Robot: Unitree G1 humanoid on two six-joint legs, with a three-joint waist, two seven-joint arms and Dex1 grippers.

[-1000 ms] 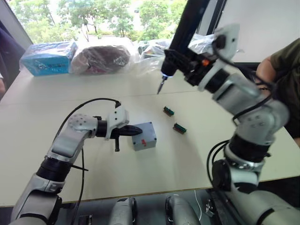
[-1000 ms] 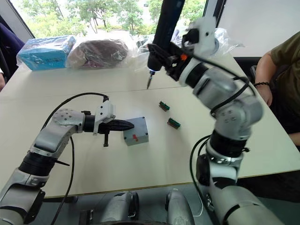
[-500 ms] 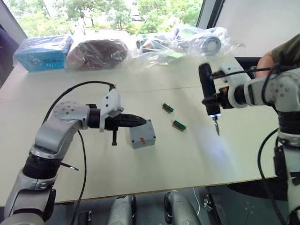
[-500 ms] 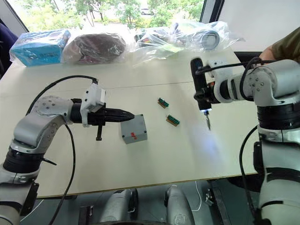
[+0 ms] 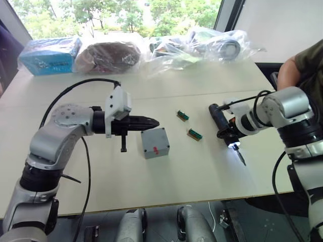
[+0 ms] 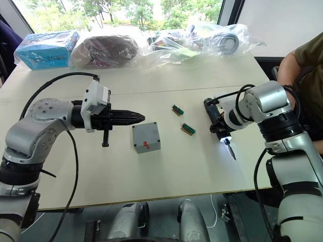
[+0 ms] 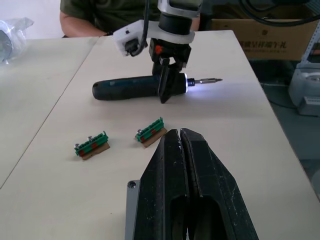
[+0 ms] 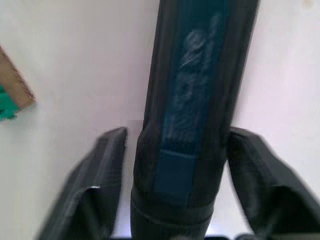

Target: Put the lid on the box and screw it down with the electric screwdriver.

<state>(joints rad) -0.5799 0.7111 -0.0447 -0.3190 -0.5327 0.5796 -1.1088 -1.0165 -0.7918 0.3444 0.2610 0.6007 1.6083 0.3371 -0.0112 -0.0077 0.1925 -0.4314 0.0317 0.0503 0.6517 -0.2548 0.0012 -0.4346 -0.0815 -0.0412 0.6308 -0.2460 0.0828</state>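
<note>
The right jaws (image 7: 167,85) stand astride the electric screwdriver (image 6: 216,122), which lies on the counter (image 5: 202,171), but the two fingers (image 8: 95,185) are apart from its body, not gripping. The left jaws (image 5: 151,122) are fully closed and empty, hovering just above the box (image 5: 154,142). Two small green-red parts (image 5: 188,125) lie between both jaws.

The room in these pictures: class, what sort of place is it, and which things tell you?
Probably an office or lab used as a test space: plain pale tables pushed together by a large window with trees outside, plastic-bagged supplies along the far edge, and a person seated at the side.
</note>
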